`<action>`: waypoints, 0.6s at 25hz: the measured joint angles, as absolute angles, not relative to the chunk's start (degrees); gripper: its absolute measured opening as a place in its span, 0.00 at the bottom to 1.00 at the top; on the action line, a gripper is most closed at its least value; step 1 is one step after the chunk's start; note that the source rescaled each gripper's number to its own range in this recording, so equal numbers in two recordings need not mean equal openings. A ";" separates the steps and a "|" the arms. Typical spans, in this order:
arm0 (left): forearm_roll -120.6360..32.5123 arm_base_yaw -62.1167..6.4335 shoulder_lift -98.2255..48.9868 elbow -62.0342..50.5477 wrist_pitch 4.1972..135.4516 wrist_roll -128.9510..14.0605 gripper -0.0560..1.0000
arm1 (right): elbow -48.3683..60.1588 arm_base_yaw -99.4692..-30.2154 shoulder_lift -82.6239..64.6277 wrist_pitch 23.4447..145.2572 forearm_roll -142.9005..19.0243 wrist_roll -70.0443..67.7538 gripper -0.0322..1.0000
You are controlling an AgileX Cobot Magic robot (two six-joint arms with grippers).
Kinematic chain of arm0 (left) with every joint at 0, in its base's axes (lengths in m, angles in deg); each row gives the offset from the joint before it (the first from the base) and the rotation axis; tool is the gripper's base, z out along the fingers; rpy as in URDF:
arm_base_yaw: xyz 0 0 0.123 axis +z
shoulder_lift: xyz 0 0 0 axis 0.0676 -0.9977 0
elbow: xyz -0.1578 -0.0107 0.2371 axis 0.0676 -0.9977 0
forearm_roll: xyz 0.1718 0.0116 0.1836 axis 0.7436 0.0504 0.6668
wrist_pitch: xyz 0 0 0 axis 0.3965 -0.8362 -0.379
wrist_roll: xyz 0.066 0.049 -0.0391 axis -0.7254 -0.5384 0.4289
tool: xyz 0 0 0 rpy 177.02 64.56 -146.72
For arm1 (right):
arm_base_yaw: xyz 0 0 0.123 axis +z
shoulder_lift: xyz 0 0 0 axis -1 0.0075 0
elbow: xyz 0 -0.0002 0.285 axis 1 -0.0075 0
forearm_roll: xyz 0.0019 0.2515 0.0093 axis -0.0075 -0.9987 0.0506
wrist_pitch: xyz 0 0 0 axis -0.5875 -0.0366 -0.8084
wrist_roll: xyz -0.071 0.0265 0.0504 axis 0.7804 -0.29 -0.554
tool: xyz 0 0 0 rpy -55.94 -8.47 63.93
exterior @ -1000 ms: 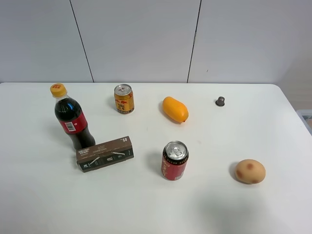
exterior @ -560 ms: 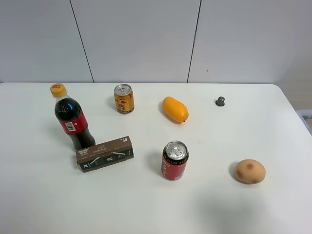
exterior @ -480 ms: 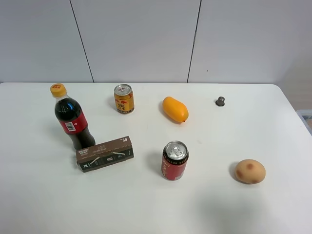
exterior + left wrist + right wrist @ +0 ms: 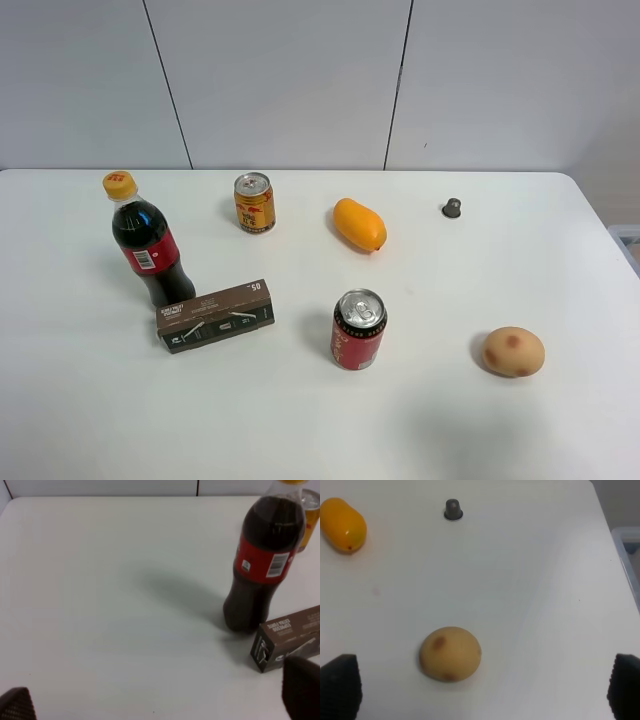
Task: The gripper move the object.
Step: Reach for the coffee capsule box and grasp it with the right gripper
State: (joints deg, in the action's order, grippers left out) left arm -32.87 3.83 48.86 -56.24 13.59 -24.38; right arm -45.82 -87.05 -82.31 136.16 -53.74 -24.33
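The dark brown carton (image 4: 215, 315) with white lettering lies flat on the white table, front left, right beside a cola bottle (image 4: 150, 250). In the left wrist view the carton's end (image 4: 287, 639) shows next to the bottle (image 4: 262, 565). My left gripper (image 4: 159, 696) is open and empty, with only its black fingertips (image 4: 302, 687) showing, short of the carton. My right gripper (image 4: 482, 687) is open and empty above the table near a potato (image 4: 450, 653). Neither arm shows in the exterior high view.
A gold can (image 4: 254, 203), a mango (image 4: 359, 224) and a small grey cap (image 4: 452, 208) stand toward the back. A red can (image 4: 358, 330) stands at centre front, and the potato (image 4: 513, 351) lies front right. A clear bin (image 4: 627, 555) sits off the table's right edge.
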 joint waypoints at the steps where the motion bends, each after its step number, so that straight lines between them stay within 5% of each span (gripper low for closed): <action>1: -32.87 3.83 48.86 -56.24 13.59 -24.38 1.00 | -45.82 -87.05 -82.31 136.16 -53.74 -24.33 1.00; 15: -32.87 3.83 48.86 -56.24 13.59 -24.38 1.00 | -45.82 -86.90 -81.51 136.16 -55.41 -22.25 1.00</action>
